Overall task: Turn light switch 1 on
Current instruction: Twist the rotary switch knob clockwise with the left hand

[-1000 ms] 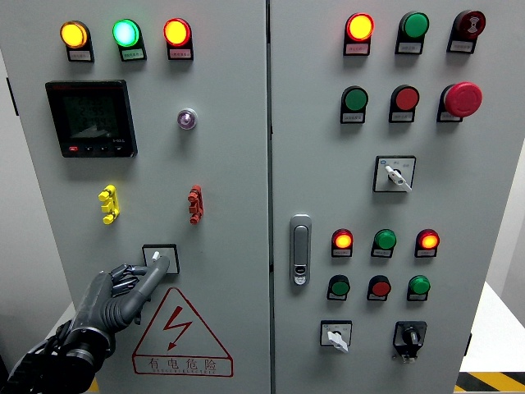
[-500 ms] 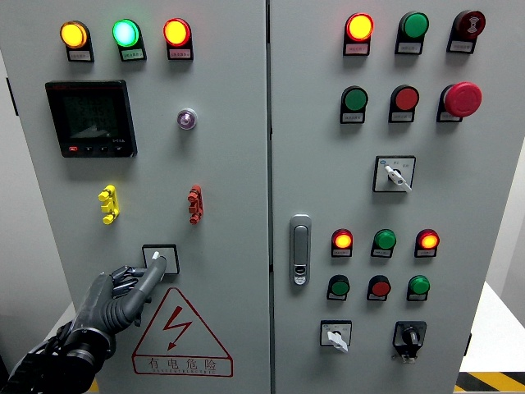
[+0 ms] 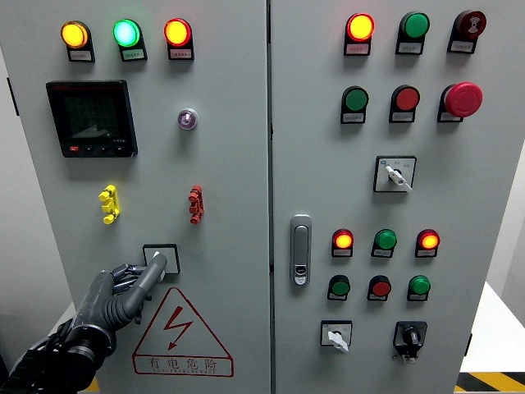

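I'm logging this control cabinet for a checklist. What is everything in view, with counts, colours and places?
Top lamps, left door: three; amber, green, orange-red; top row.
Display: one, black, upper left.
Small round button: one, silver, right of the display.
Clips: two; yellow and red; mid left door.
Switch: one, square plate, white lever, above the warning triangle.
Warning triangle: one, red outline, lower left door.
Door handle: one, silver, left edge of right door.
Round lamps and buttons, right door: eleven; red, green, orange.
Mushroom button: one, red, upper right.
Rotary switches: three; two white knobs, one black.
Left hand: one, dark grey, index finger at the switch.
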{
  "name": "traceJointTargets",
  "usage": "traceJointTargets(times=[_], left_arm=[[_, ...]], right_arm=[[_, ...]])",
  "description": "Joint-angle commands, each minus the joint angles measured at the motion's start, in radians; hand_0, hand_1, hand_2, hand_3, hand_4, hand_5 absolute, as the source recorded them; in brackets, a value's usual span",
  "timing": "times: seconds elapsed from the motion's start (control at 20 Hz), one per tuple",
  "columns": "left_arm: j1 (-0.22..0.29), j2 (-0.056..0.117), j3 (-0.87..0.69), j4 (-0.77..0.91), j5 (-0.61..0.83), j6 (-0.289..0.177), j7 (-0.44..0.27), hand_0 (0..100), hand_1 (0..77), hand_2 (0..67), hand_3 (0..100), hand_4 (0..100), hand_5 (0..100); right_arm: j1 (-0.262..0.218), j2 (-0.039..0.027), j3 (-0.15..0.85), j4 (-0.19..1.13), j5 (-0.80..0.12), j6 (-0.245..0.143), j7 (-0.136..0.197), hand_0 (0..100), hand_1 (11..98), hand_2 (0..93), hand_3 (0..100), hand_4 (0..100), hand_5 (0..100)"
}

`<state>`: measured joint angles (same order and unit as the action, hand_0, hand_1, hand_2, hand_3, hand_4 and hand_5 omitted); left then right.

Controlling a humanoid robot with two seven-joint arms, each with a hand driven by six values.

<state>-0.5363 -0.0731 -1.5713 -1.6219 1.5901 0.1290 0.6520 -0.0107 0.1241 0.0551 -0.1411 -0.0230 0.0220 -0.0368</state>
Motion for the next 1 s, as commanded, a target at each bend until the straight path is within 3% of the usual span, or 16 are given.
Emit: traceJointTargets(times=[0.0, 0.7, 0.95], left_arm=[[-0.002, 0.003, 0.001, -0.001, 0.001, 0.0, 0.005, 10, 44.9, 52.8, 89, 100, 93], [-0.013, 0.003, 0.001, 0.007, 0.001, 0.0, 0.009, 1, 47.1, 52.8, 89, 100, 93], [-0.019, 0.004, 0.002, 0.016, 0.001, -0.002, 0.011, 2, 48.3, 52.9, 89, 100, 93]], right_arm=[[0.0, 0.0001, 0.0, 0.0, 0.0, 0.0, 0.0, 0, 19.8, 0.0, 20, 19, 11], [0.0, 0.0001, 0.0, 0.002, 0.0, 0.001, 0.0, 0, 19.5, 0.0, 20, 19, 11], [0.0, 0.0001, 0.0, 0.0, 0.0, 0.001, 0.0, 0, 19.2, 0.0, 20, 19, 11]])
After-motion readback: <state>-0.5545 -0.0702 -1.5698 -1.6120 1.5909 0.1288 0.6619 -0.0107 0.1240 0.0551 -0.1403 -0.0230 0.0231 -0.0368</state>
